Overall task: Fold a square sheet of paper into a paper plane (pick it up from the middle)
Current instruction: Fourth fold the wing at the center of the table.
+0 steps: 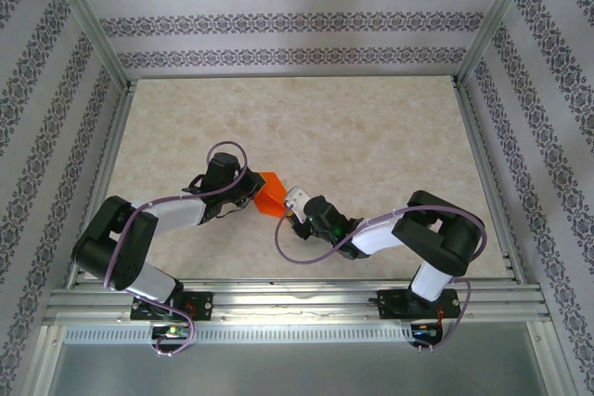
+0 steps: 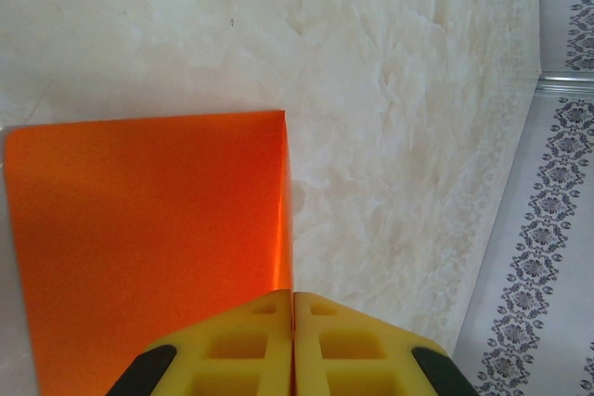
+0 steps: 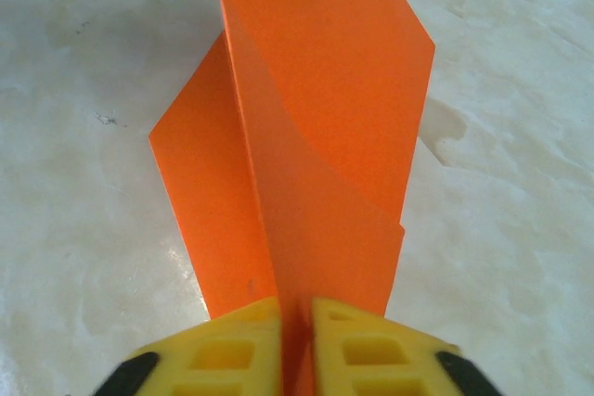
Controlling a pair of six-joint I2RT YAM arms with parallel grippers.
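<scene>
- My left gripper (image 2: 293,299) pinches 1 end of the orange sheet (image 2: 148,229), held up over the table (image 2: 390,90).
- My right gripper (image 3: 297,308) pinches the opposite end, I judge to keep the centre crease taut.

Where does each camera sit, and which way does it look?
Top external: above and behind the arms, looking down at the table; both arms show, the left gripper and right gripper meeting at the folded orange paper.
Left wrist: on that wrist, looking past its shut yellow fingers at the paper's flat panel.
Right wrist: on that wrist, looking past its fingers, clamped on the fold.
Shared: the paper, in all three.
</scene>
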